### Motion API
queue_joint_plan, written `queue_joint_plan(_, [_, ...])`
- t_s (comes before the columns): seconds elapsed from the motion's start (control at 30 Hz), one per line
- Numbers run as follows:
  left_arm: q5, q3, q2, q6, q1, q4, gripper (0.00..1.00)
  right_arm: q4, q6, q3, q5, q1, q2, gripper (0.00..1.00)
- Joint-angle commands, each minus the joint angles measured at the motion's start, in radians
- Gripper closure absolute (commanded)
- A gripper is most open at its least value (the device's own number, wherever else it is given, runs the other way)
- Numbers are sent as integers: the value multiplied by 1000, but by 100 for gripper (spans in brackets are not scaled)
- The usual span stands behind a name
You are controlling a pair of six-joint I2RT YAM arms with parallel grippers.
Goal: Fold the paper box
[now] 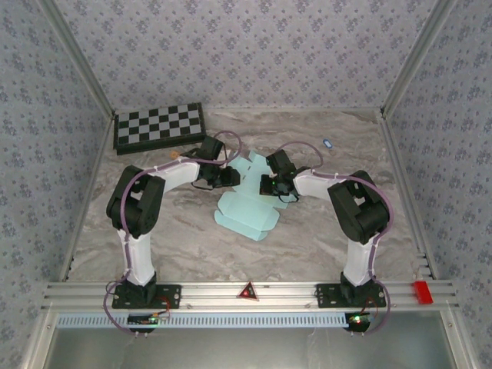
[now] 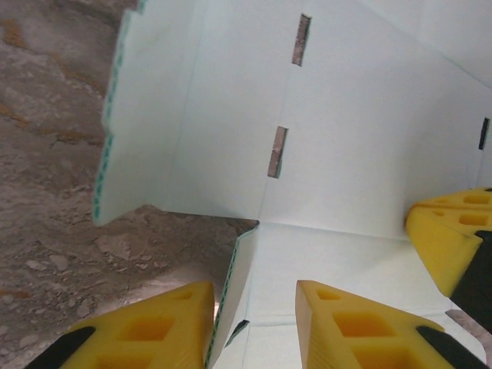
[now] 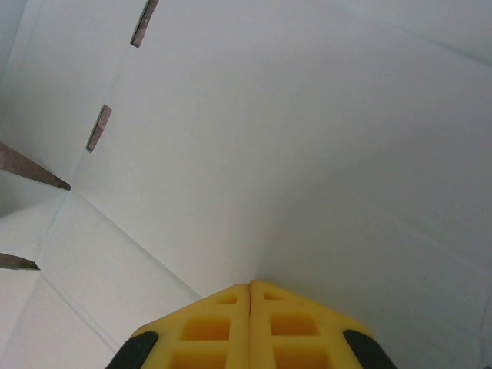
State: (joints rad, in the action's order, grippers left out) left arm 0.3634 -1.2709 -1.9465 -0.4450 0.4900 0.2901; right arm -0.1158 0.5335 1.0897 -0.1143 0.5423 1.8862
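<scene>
Folding judged barely begun: the paper box (image 1: pixel 247 207) is spread largely flat, one raised flap straddled by the narrowly parted left tool (image 2: pixel 254 290), the closed right tool (image 3: pixel 251 286) set against a panel.

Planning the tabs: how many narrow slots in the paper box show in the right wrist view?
2. The upper slot is at the top left of the paper box; the lower slot below it, nearer the left edge. More may lie outside the frame.
</scene>
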Motion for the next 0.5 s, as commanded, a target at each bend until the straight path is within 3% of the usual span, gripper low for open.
queue_joint_plan(0.0, [63, -39, 16, 28, 10, -7, 69, -131, -10, -12, 34, 10, 47, 97])
queue_joint_plan(0.47, [81, -69, -30, 36, 54, 14, 67, -134, -10, -11, 36, 16, 47, 97])
